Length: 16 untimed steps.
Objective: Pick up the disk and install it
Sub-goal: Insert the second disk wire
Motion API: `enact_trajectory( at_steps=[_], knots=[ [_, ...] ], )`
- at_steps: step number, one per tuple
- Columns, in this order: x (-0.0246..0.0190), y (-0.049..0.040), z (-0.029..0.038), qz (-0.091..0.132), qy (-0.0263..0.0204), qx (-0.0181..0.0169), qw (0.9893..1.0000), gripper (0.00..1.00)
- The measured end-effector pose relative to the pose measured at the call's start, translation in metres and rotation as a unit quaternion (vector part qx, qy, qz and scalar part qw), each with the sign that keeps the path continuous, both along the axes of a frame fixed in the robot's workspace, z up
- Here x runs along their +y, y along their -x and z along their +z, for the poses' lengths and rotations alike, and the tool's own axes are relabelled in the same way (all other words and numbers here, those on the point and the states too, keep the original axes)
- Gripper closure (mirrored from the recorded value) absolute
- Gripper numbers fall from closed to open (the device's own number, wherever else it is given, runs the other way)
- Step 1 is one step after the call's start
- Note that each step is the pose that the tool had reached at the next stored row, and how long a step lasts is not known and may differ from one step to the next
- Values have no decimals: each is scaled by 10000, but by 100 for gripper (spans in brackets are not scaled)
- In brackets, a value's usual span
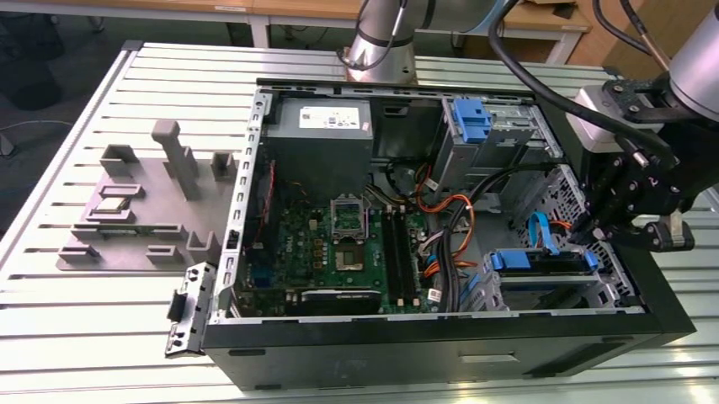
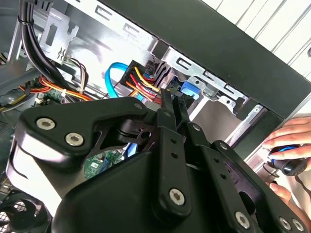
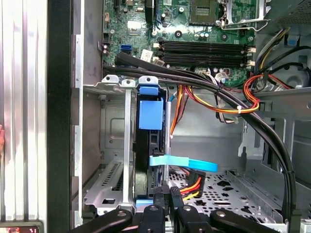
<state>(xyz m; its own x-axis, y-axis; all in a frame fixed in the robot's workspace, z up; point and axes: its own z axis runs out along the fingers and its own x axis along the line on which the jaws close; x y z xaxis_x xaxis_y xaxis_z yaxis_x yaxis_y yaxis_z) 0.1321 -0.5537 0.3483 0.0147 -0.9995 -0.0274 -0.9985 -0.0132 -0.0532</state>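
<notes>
Pressed together at the drive cage's edge, the pincer could snag the blue cable beside the disk.

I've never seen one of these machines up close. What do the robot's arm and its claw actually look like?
The arm is a smooth silver-grey tube with black cables looping alongside. The gripper is matte black, built from flat linked bars joined by silver screws, with a pale grey block behind it.

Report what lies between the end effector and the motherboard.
In the first wrist view, the disk in its metal cage, then a black cable bundle, lie between the end effector and the motherboard.
</notes>
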Motion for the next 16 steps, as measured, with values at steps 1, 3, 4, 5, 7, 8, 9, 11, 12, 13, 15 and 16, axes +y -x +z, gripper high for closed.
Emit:
enact_trajectory(
  at_steps=[1, 3, 4, 5, 7, 8, 9, 11, 12, 13, 15, 16],
  knots=[
    [-3, 0, 0, 0, 1, 0, 10000, 83],
    [-3, 0, 0, 0, 1, 0, 10000, 83],
    [-4, 0, -1, 0, 1, 0, 10000, 83],
    [-4, 0, 0, 0, 1, 0, 10000, 83],
    [-5, 5, -1, 0, 1, 0, 10000, 83],
    [-5, 10, -2, -1, 0, -1, 10000, 83],
    [-5, 13, -2, 0, 0, -1, 10000, 83],
    [-7, 15, -6, 0, 1, -2, 10000, 83],
    [-7, 15, -8, 0, 1, -1, 10000, 83],
    [-7, 15, -8, 0, 1, -1, 10000, 83],
    [-7, 15, -9, 0, 1, -1, 10000, 83],
    [-9, 18, -14, 0, 1, -2, 10000, 83]
  ],
)
